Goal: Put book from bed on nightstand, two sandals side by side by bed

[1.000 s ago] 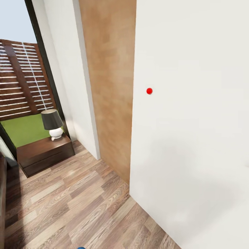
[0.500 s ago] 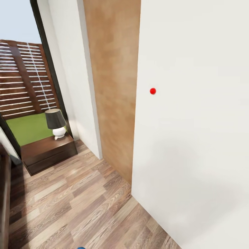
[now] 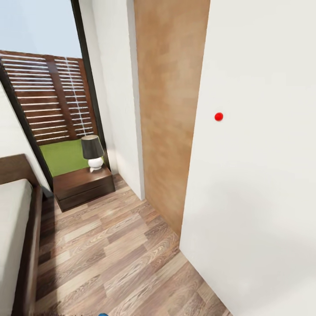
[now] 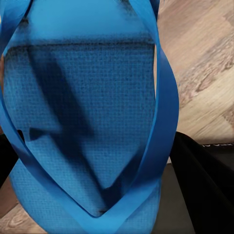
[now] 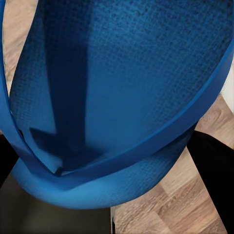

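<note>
While the head camera is looking down along a white wall (image 3: 259, 175) with 1 small red dot (image 3: 218, 116) on it, a light wooden door panel (image 3: 169, 109) is standing just beside that wall. A brown wood-plank floor (image 3: 109, 254) is running back to a small low dark-brown wooden nightstand (image 3: 83, 186), which is sitting in the corner against a tall dark-framed glass window (image 3: 52, 109). 1 table lamp with a white round base and a dark shade (image 3: 92, 152) is standing upright on the nightstand's top. A slatted wooden fence (image 3: 48, 103) and a strip of green grass (image 3: 63, 156) are showing through the glass. A large low bed with a dark brown wooden frame and a pale mattress (image 3: 19, 245) is lying along the near left edge of the head view, with the nightstand beside its headboard end.

In the left wrist view, 1 flat bright blue flip-flop sandal (image 4: 83, 117) is sitting close in front of the lens, straps toward the camera, floor planks showing past it. In the right wrist view, the 2nd bright blue sandal (image 5: 122, 97) is sitting equally close. How wide either gripper is open, I cannot tell; the fingers are hidden behind the sandals.
</note>
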